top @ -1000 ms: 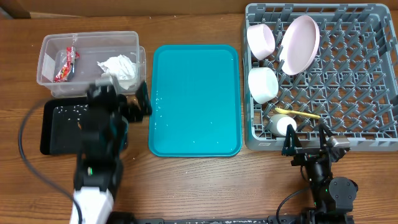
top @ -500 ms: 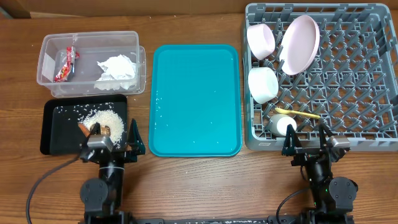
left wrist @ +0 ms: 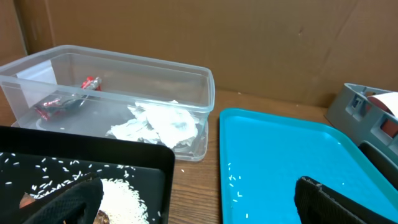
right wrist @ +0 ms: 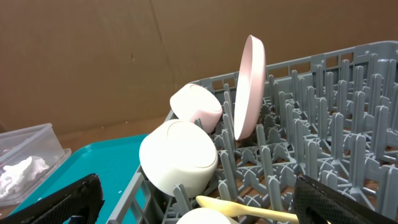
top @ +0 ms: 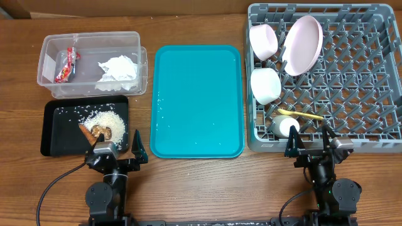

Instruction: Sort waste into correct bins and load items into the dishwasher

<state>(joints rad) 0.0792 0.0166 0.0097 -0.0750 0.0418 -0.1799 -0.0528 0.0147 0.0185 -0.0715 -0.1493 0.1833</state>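
Beyond left jaws, wide open, empty: rice [top: 108, 120] on black tray [top: 56, 135]. Right jaws likewise; cup [top: 284, 127] seemingly just ahead.

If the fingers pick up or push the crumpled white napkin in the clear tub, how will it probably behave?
The crumpled white napkin looks thin and creased, so it is probably very light and floppy. It would likely squash when squeezed rather than slip. Pushed, it may slide over the smooth floor of the clear tub instead of rolling.

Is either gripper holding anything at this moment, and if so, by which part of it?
Nothing is held. The left gripper and the right gripper are both open, with nothing between their fingers.
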